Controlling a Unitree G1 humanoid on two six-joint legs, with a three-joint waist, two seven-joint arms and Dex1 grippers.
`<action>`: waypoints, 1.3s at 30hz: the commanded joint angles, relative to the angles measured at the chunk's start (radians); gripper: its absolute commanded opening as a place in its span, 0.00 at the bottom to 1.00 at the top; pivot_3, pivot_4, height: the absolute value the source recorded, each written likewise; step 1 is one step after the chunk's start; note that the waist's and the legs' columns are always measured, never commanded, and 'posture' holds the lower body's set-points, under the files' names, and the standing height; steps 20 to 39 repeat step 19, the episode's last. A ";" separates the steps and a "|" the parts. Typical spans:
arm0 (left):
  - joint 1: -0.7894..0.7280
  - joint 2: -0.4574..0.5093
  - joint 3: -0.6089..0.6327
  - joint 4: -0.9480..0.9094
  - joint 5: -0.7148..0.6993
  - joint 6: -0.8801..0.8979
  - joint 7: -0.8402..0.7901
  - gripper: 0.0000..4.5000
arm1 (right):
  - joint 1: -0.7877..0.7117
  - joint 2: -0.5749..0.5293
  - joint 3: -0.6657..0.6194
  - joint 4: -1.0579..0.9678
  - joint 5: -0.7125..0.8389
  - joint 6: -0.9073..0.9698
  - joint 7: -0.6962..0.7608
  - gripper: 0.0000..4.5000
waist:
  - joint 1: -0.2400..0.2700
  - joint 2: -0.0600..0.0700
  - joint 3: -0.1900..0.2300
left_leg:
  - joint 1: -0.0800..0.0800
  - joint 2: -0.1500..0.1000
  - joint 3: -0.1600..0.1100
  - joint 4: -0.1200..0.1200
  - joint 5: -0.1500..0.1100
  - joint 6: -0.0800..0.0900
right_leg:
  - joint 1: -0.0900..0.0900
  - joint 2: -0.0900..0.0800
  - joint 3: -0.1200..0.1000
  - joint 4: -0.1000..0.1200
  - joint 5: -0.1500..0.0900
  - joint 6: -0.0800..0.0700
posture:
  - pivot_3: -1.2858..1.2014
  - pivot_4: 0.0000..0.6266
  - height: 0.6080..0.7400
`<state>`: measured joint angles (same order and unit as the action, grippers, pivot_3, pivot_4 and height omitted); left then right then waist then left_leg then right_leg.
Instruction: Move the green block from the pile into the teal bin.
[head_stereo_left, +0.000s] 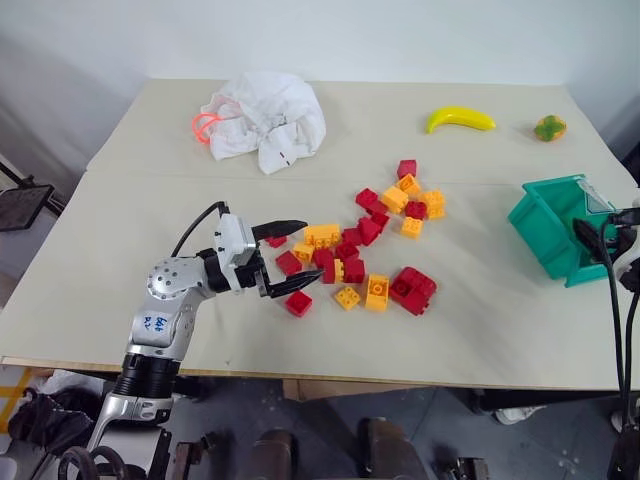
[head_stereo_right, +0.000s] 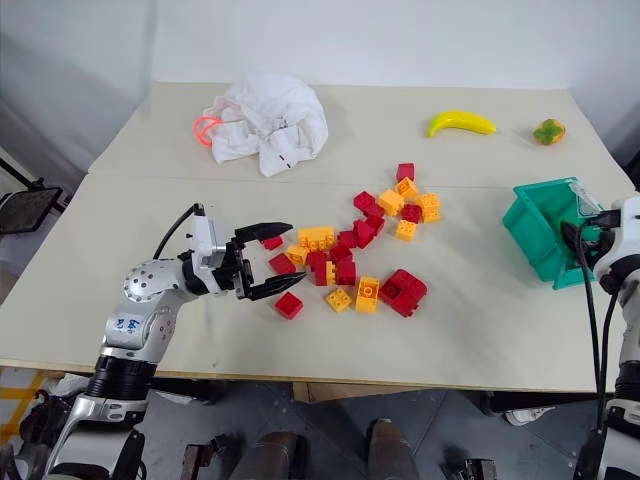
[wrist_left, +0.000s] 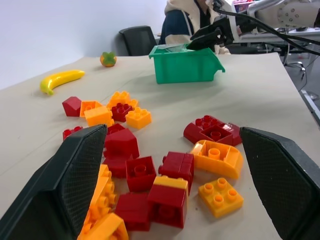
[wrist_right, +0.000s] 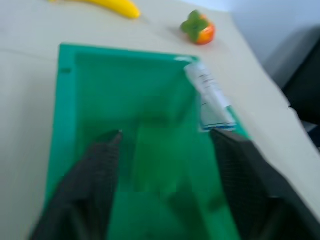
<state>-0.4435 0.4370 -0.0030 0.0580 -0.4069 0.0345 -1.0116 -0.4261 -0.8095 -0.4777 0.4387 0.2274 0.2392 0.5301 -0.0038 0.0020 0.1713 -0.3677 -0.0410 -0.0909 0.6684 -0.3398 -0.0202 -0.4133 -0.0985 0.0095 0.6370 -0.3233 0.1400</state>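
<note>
**Right gripper open over the teal bin, left gripper open at the pile**

At the right edge of the head views, the right gripper (wrist_right: 166, 134) sits at the teal bin (head_stereo_left: 545, 215), which stands on the right side of the table (head_stereo_left: 480, 330). In the right wrist view its two black fingers are spread wide apart and hang over the bin's open inside. Nothing is clamped between them.

Between those fingers, down inside the bin, lies a squarish patch of lighter green (wrist_right: 162, 155). It is placed as the green block would be, but the blur is too strong to make out studs or edges. A white label (wrist_right: 210, 97) sits on the bin's inner wall.

At centre left of the head views, the left gripper (head_stereo_left: 308, 252) points towards the pile (head_stereo_left: 360, 245) and is just at its left edge. Its fingers are spread and empty, one above the other, with a red brick below and just beside the lower tip. The left wrist view looks out between the two fingers over red, yellow and orange bricks.

The pile spreads across the middle of the table, running from the centre up towards the upper right. Along the far edge lie:
- a crumpled white cloth (head_stereo_left: 268, 120) at upper centre-left
- a yellow banana (head_stereo_left: 460, 119) at upper right
- a green-and-orange toy fruit (head_stereo_left: 549, 127) further right

In the left wrist view a person (wrist_left: 185, 20) sits beyond the bin.
</note>
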 joint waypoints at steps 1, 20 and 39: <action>0.024 0.021 0.045 -0.019 -0.022 -0.006 0.000 1.00 | -0.013 -0.021 -0.037 -0.065 0.069 -0.141 0.102 0.93 | 0.000 0.000 0.000 | 0.000 0.000 0.000 0.000 0.000 0.000 | 0.000 0.000 0.000 0.000 0.000 0.000 | 0.52 0.24 1.00; 0.232 0.180 0.193 0.002 0.052 -0.131 0.062 1.00 | 0.337 0.135 0.202 -0.488 0.279 -0.183 0.525 0.99 | 0.007 0.000 0.000 | -0.001 -0.001 -0.006 0.001 0.000 0.000 | 0.002 -0.002 -0.003 -0.005 0.000 0.000 | 0.52 0.24 1.00; 0.232 0.180 0.193 0.002 0.052 -0.131 0.062 1.00 | 0.337 0.135 0.202 -0.488 0.279 -0.183 0.525 0.99 | 0.007 0.000 0.000 | -0.001 -0.001 -0.006 0.001 0.000 0.000 | 0.002 -0.002 -0.003 -0.005 0.000 0.000 | 0.52 0.24 1.00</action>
